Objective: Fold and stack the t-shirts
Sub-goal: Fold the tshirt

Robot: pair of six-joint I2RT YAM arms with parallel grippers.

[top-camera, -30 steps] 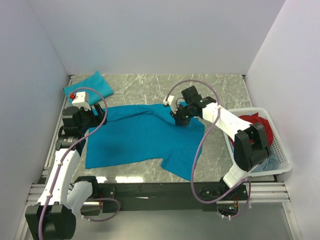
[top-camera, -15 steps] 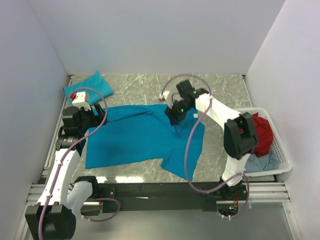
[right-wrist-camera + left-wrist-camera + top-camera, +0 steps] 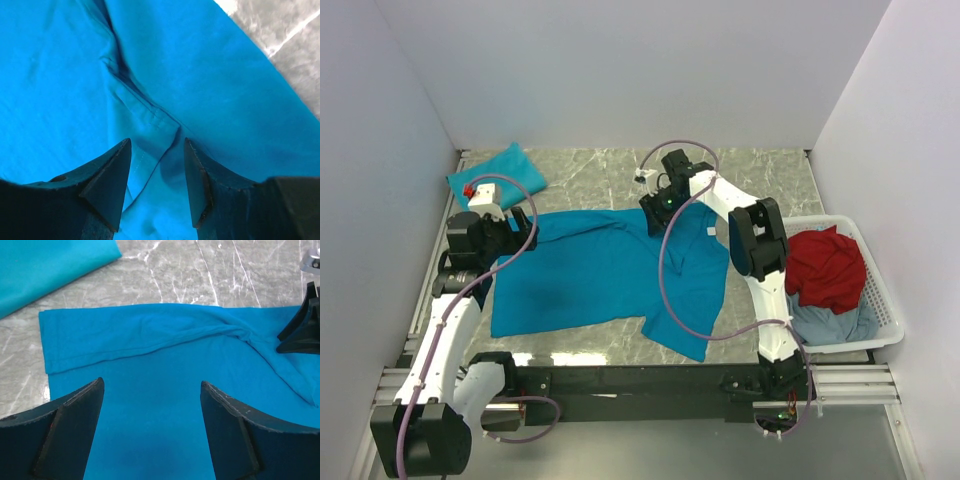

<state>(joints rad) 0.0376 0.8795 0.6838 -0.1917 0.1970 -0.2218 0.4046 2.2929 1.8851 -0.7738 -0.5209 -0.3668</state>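
Overhead view of a grey marble table (image 3: 760, 180). A bright teal t-shirt (image 3: 590, 275) lies spread flat at its centre, its long axis running from 9 o'clock to 3 o'clock. A small white label (image 3: 708, 232) sits near the 3 o'clock end, and one sleeve juts toward 5 o'clock. A strip along the far edge is folded over. The left gripper (image 3: 151, 385) hangs over the shirt's 9 o'clock end, fingers spread wide, holding nothing. The right gripper (image 3: 156, 145) is low over the far edge at 1 o'clock, fingers parted with a seam between them, nothing clamped. A second, folded teal shirt (image 3: 495, 170) rests at 10 o'clock. A white basket (image 3: 890, 320) at 4 o'clock holds red cloth (image 3: 828, 265) and grey-blue cloth (image 3: 830, 325).
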